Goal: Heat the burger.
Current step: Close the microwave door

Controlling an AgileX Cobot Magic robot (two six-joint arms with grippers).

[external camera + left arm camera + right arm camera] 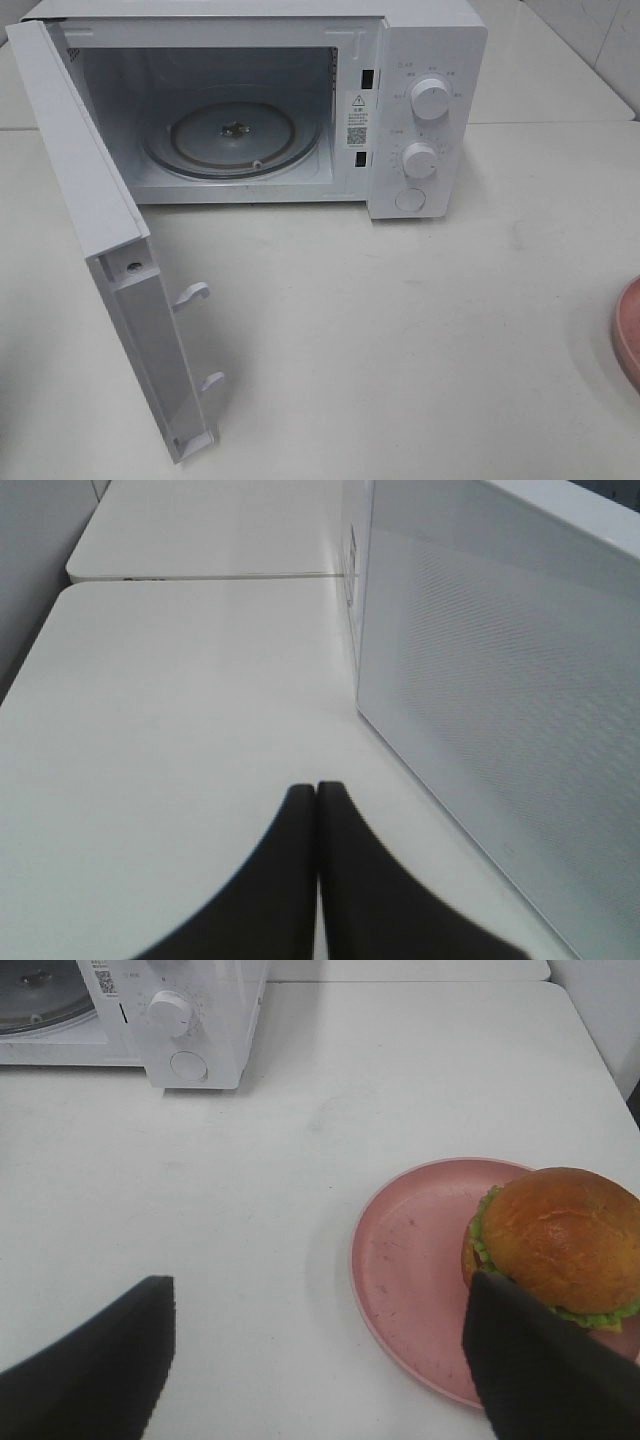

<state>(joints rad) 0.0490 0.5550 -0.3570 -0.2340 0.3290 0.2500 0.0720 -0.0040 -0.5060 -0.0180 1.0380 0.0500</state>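
The burger [555,1245] was seen on the pink plate [410,1270] on the white tabletop [330,1130], set toward one side of the plate rather than centred. The right gripper [320,1360] was held with fingers [100,1370] spread wide and nothing between them. One dark finger overlapped the burger's lower edge in the right wrist view; contact could not be confirmed, possibly only in front of it. The other finger was well apart from the burger, over bare tabletop.

The left gripper [317,792] was shut, fingers [285,880] pressed together with nothing between them, just beside the outer face of the microwave door [500,680].

The microwave [420,60] was seen in the exterior high view with its door [110,250] swung fully open and the glass turntable [235,140] bare inside. Two knobs [430,98] and a round button were visible on the panel.

Hidden or cut off: in the exterior view only a sliver of the plate [630,330] showed at the frame edge, and the burger was out of frame. Neither arm was visible there. In the right wrist view the plate's rim and the burger's lower part were covered by the finger; patty and cheese could barely be made out, only lettuce and top bun.
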